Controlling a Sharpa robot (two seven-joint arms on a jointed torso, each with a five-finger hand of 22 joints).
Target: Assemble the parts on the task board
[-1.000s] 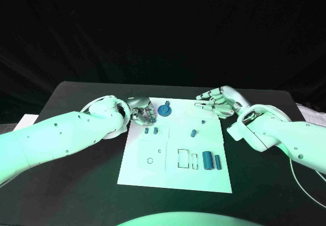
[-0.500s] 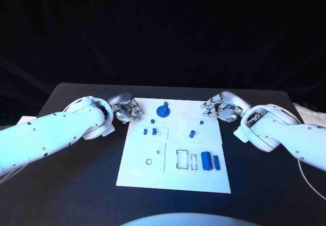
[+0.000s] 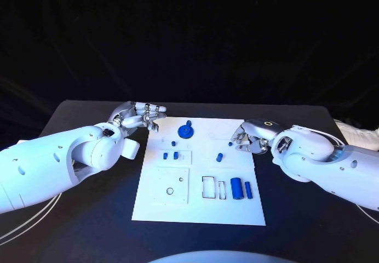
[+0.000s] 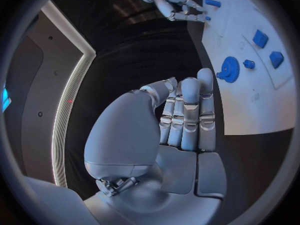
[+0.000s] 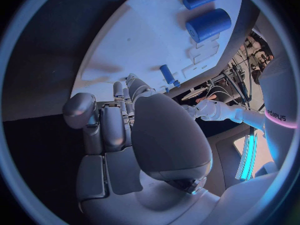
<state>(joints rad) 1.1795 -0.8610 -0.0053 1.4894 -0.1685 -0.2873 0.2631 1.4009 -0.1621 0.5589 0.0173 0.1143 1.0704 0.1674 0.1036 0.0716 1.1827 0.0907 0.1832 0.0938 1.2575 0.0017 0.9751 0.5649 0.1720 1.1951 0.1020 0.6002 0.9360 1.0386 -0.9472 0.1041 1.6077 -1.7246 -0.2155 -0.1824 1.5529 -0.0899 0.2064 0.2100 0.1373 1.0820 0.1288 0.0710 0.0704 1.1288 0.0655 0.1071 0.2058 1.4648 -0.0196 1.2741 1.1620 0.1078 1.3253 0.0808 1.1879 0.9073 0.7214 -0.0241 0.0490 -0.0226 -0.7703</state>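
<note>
A white task board (image 3: 197, 203) lies in the middle of a black table (image 3: 71, 219), long side running away from the robot. Eight blue parts can be counted on it. One gear-shaped wheel (image 3: 185, 131) sits toward 12 o'clock on the board, near its far edge. Two small blocks (image 3: 170, 155) sit side by side toward 10 o'clock from the board's centre, with a small piece just beyond them. One short peg (image 3: 219, 157) lies just to the 1 o'clock side of the centre, and one very small piece (image 3: 230, 144) sits farther toward 1 o'clock, near the right hand's fingertips. Two cylinders lie parallel toward 4 o'clock: a thick cylinder (image 3: 235, 189) and, just beside it, a thin cylinder (image 3: 248, 190). Two white arms reach in, one from each side. The left hand (image 3: 139, 116) hangs over the table just off the board's 11 o'clock corner; in the left wrist view its fingers (image 4: 187, 110) are straight and pressed together side by side, with the thumb folded alongside, holding nothing. The right hand (image 3: 246, 138) sits at the board's 2 o'clock edge with its fingers (image 5: 115, 120) curled inward; whether they touch the very small piece beside them cannot be told. In the left wrist view the wheel and the two small blocks appear on the board beyond the left fingertips.
</note>
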